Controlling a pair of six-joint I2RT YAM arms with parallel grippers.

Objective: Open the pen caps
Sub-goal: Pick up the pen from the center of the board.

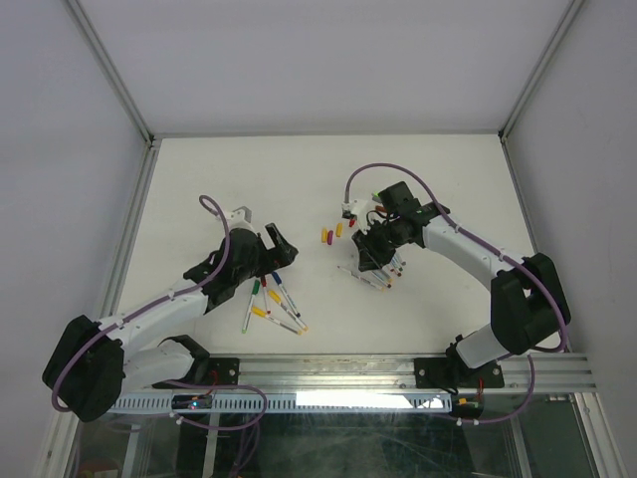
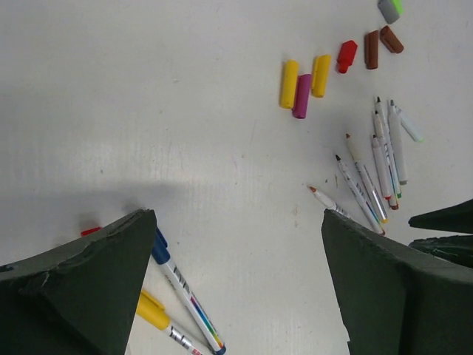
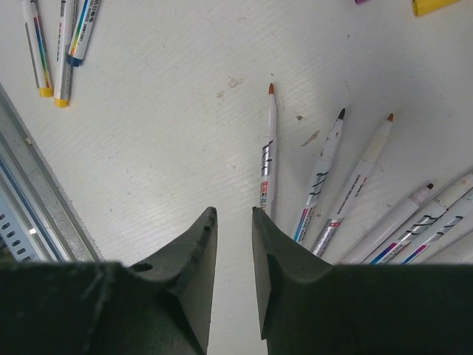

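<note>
Near the pen caps (image 2: 301, 96), left claw (image 2: 236, 214) stands wide (right claw (image 3: 233, 212) narrow).

Bright, even light fills all three views — the white table (image 1: 328, 179) looks pale and flat. The top view has a glint on the metal rail (image 1: 338, 398) at six o'clock. The left wrist view shows a soft grey shadow (image 2: 89, 196) at nine o'clock. Both wrist views render their fingers (image 3: 185, 296) near black around six o'clock — pens (image 3: 268, 155) beyond stay sharp.

Pen caps (image 2: 301, 96) — loose, clustered, multicoloured
</note>
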